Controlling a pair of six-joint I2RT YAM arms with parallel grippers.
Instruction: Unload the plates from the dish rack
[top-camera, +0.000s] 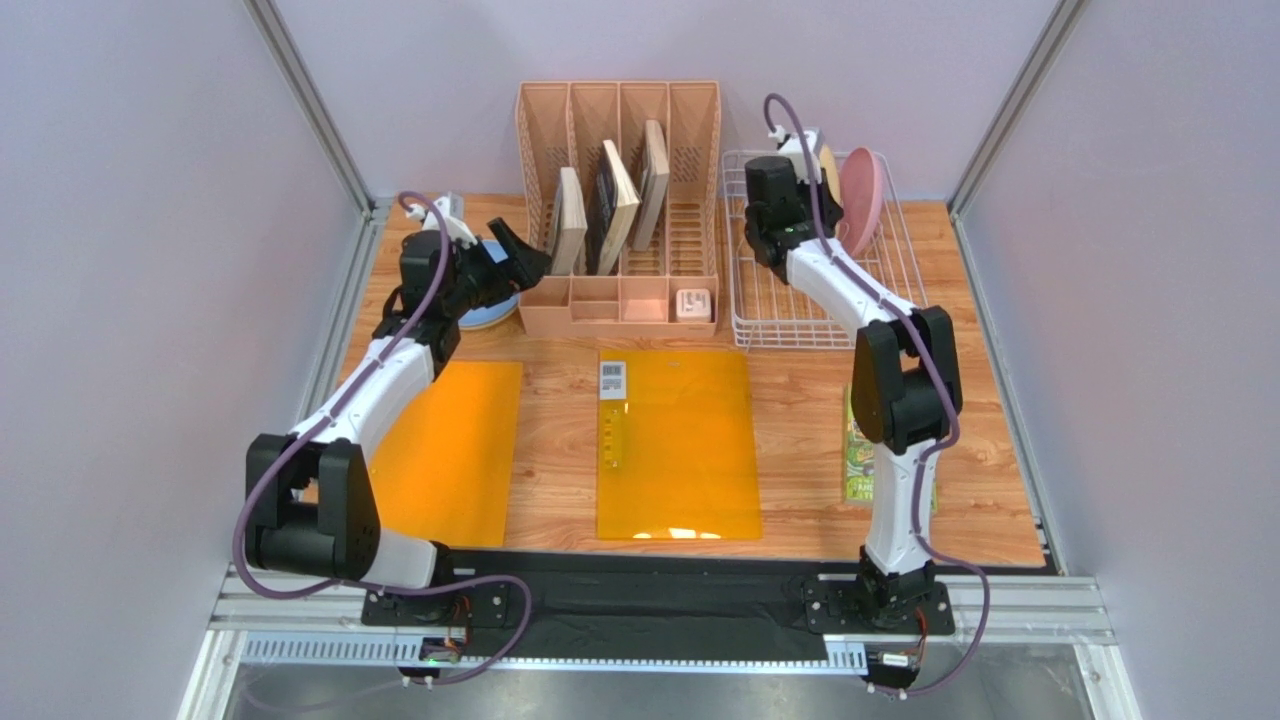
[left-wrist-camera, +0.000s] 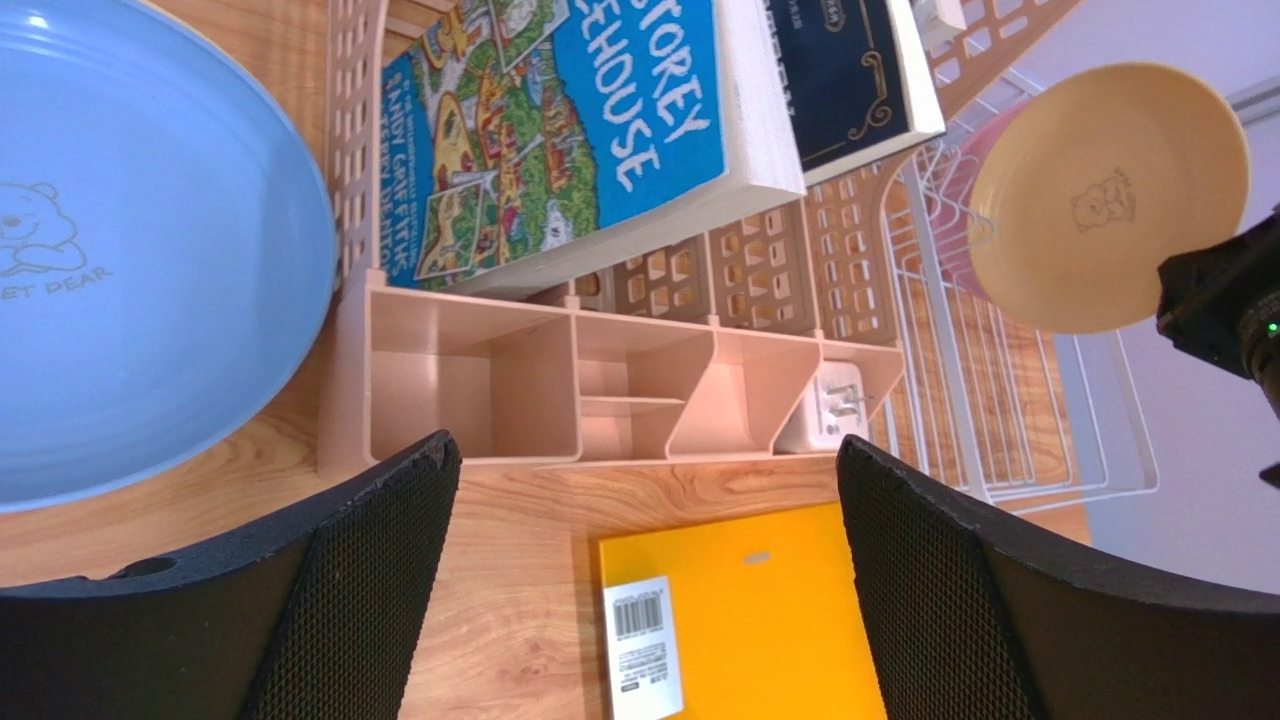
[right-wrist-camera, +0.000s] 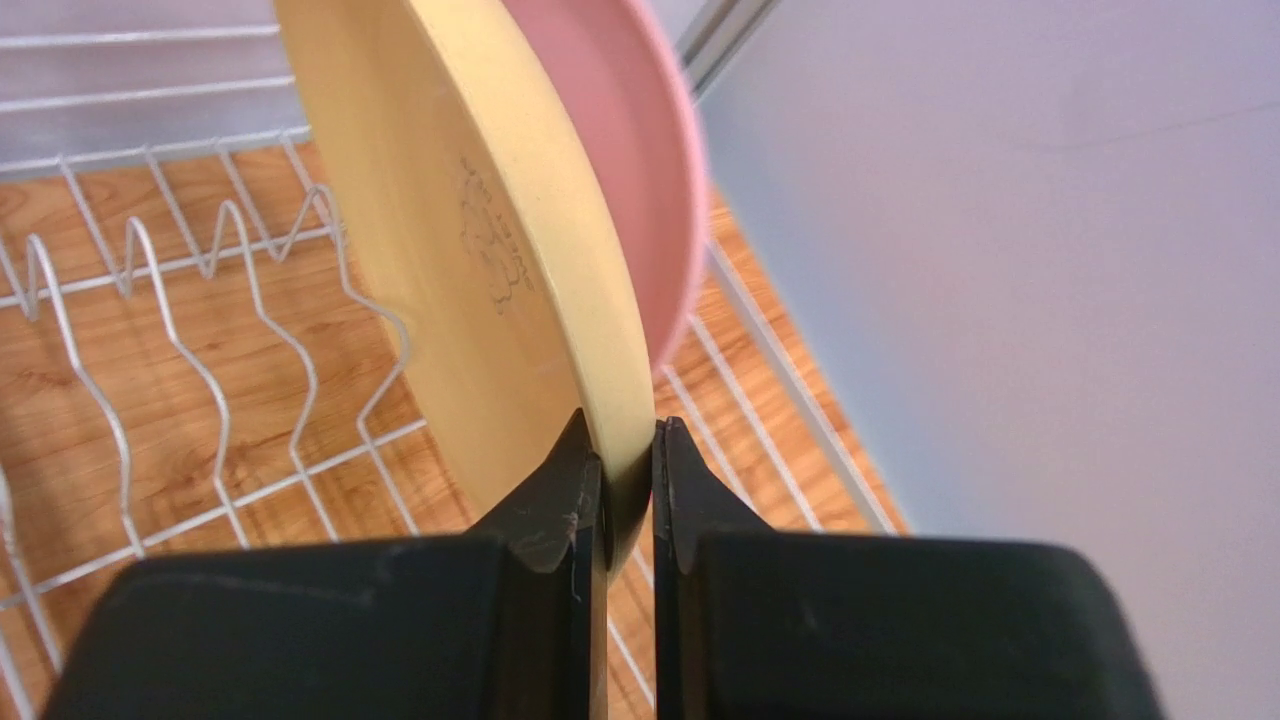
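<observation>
The white wire dish rack (top-camera: 819, 285) stands at the back right. My right gripper (right-wrist-camera: 619, 443) is shut on the rim of the pale yellow plate (right-wrist-camera: 451, 225), which stands upright in the rack. A pink plate (right-wrist-camera: 639, 165) stands right behind it, also upright. The light blue plate (left-wrist-camera: 135, 255) lies flat on the table at the back left, beside the organizer. My left gripper (left-wrist-camera: 646, 585) hovers over the table just right of the blue plate, open, with nothing between its fingers. The left wrist view also shows the yellow plate (left-wrist-camera: 1104, 195) in the rack (left-wrist-camera: 1022, 405).
A pink-beige slotted organizer (top-camera: 619, 293) with several books stands at the back centre, a white charger (top-camera: 693, 303) in its front tray. Two orange folders (top-camera: 676, 443) (top-camera: 448, 450) lie flat on the table. A green book (top-camera: 857, 458) lies by the right arm. Grey walls enclose the table.
</observation>
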